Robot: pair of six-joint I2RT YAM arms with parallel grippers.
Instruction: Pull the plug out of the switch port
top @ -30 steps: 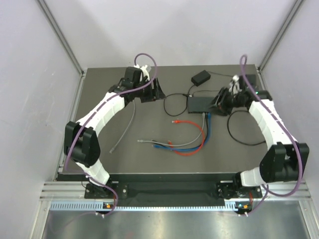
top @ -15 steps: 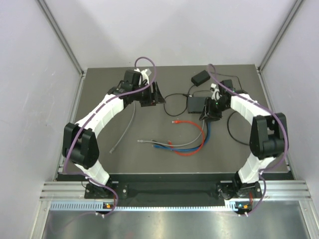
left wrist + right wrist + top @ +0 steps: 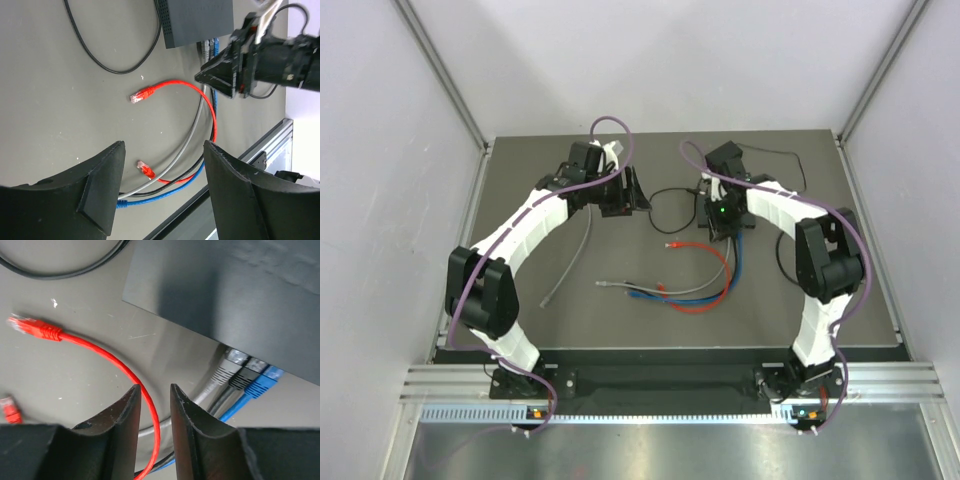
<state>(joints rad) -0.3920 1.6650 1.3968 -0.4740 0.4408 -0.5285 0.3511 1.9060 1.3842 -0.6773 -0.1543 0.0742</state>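
**Q:** Which step is shown?

**A:** The approach. The switch (image 3: 225, 290) lies toward the back of the bench (image 3: 620, 330), with three plugs (image 3: 244, 376) seated in its edge. The right end effector (image 3: 154, 392) hovers near them, its fingers narrowly parted and empty. The left end effector (image 3: 162, 150) hangs wide open and empty.

**Q:** What comes next?

**A:** Probably the right one straddles one plug, closes on it and pulls it straight out.

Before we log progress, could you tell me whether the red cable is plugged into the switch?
No, the red cable's plug lies loose on the table, apart from the switch.
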